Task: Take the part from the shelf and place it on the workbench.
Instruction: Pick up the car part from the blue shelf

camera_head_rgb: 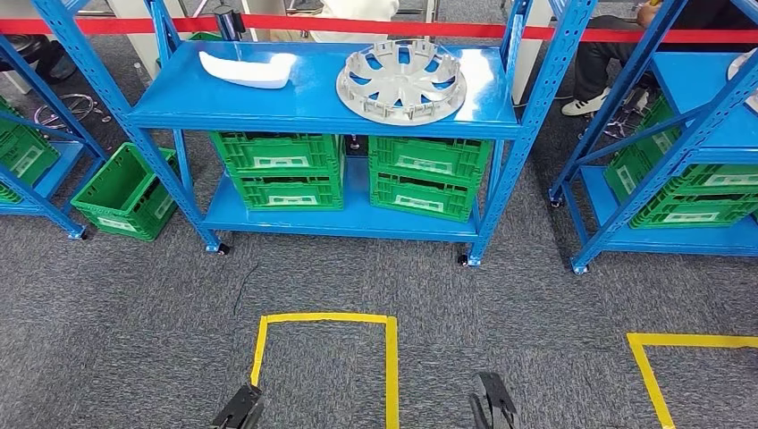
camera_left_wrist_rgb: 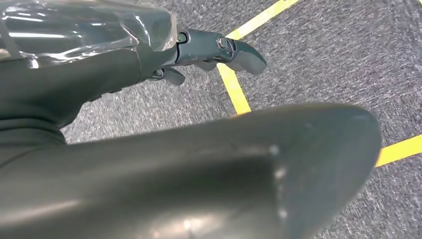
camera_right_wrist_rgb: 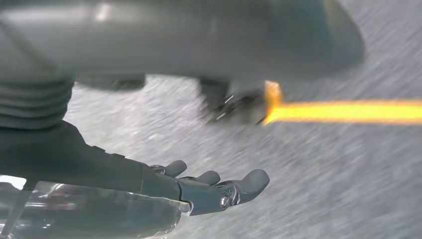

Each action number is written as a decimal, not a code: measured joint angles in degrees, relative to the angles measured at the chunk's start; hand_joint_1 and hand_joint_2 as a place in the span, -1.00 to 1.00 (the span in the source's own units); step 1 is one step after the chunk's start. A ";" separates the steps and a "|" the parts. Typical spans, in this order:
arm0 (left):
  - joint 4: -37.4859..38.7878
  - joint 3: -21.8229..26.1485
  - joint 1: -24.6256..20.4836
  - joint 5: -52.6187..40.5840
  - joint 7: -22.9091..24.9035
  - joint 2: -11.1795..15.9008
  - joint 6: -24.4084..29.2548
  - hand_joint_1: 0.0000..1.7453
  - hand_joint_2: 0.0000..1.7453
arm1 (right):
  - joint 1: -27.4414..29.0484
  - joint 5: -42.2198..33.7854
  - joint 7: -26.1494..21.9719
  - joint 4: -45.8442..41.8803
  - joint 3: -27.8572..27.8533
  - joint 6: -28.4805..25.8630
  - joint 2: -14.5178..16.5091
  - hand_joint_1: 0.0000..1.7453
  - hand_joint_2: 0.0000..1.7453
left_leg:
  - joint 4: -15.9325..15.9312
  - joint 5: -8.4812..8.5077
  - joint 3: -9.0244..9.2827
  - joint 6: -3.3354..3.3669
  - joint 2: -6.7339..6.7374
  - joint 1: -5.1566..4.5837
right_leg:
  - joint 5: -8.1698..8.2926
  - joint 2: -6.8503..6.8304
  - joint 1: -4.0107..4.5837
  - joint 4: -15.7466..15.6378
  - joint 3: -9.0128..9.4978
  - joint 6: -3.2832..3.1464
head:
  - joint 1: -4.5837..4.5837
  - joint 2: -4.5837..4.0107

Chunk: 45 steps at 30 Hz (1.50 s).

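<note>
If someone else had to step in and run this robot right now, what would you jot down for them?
Left robot hand: hanging low over the carpet, holding nothing.
Right robot hand: likewise low and holding nothing.
Parts: a grey wheel cover and a white part both lie on the top board of the blue shelf ahead, untouched.
Done: nothing yet; the robot stands short of the shelf, by the yellow floor square.
Left: reach the shelf, take the part, carry it to the workbench.

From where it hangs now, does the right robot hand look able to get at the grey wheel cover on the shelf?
Probably not yet. The right robot hand hangs low over the carpet, empty, while the wheel cover lies on the blue shelf well ahead. Nothing blocks the way; the robot likely needs to step closer.
</note>
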 joint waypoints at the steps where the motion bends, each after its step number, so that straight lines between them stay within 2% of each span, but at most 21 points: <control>1: 0.04 -0.36 -0.07 -0.05 -0.13 0.07 -0.09 -1.00 -1.00 | -0.14 -0.65 -0.94 -1.11 0.00 1.52 -0.03 -1.00 1.00 | 0.00 0.00 0.00 0.00 0.00 0.00 | 0.00 0.00 0.00 0.00 0.00 0.00 | 0.00 0.00; 16: 0.44 -2.44 -0.74 -2.28 -1.45 0.26 -1.17 -1.00 -1.00 | -0.79 -10.52 -6.83 -24.97 1.28 21.87 -0.26 -1.00 1.00 | 0.00 0.01 -0.01 -0.01 0.00 0.00 | 0.00 0.00 0.00 0.01 0.00 0.00 | 0.00 0.00; 29: 0.46 -2.42 -0.23 -3.52 -2.88 0.15 -1.15 -1.00 -1.00 | -1.98 -19.88 -10.57 -46.17 6.09 36.91 -1.77 -1.00 1.00 | 0.01 0.04 -0.04 -0.03 -0.03 0.00 | 0.02 -0.01 0.00 0.01 0.01 0.02 | 0.00 0.00; 36: 0.46 -2.25 1.09 -3.95 -4.15 0.02 -0.98 -1.00 -1.00 | -3.03 -26.22 -12.32 -58.72 9.68 44.90 -2.38 -1.00 1.00 | 0.16 0.00 -0.08 0.03 -0.14 -0.21 | 0.08 -0.03 -0.32 -0.07 0.01 0.11 | 0.00 0.00; 41: 0.46 -1.97 1.60 -4.31 -5.06 -0.02 -0.99 -1.00 -1.00 | -3.71 -30.67 -12.89 -66.08 12.30 50.55 -2.84 -1.00 1.00 | 0.56 -0.21 -0.34 0.54 -0.15 -0.39 | 0.29 -0.02 -0.52 -0.27 0.01 0.50 | -0.01 0.00; 43: 0.45 -1.84 1.68 -4.57 -5.51 -0.10 -0.85 -1.00 -1.00 | -4.06 -32.39 -12.66 -68.33 13.13 52.96 -3.00 -1.00 1.00 | -0.16 0.24 0.13 1.13 -0.04 -0.23 | 0.21 -0.05 -0.39 -0.21 -0.12 0.75 | 0.01 0.00; 44: 0.45 -1.76 1.70 -4.66 -5.71 -0.20 -0.66 -1.00 -1.00 | -4.27 -33.13 -12.44 -69.19 13.48 53.93 -3.08 -1.00 1.00 | -0.67 0.56 0.44 1.48 0.06 -0.08 | -0.38 -0.08 -0.25 0.92 -0.71 0.60 | 0.04 0.00; 45: 0.44 -1.65 1.72 -4.69 -5.85 -0.31 -0.38 -1.00 -1.00 | -4.46 -33.70 -12.14 -69.84 13.80 54.59 -3.18 -1.00 0.50 | -1.14 0.86 0.74 1.79 0.16 0.07 | -1.47 -0.12 -0.09 3.26 -1.88 0.25 | 0.10 0.00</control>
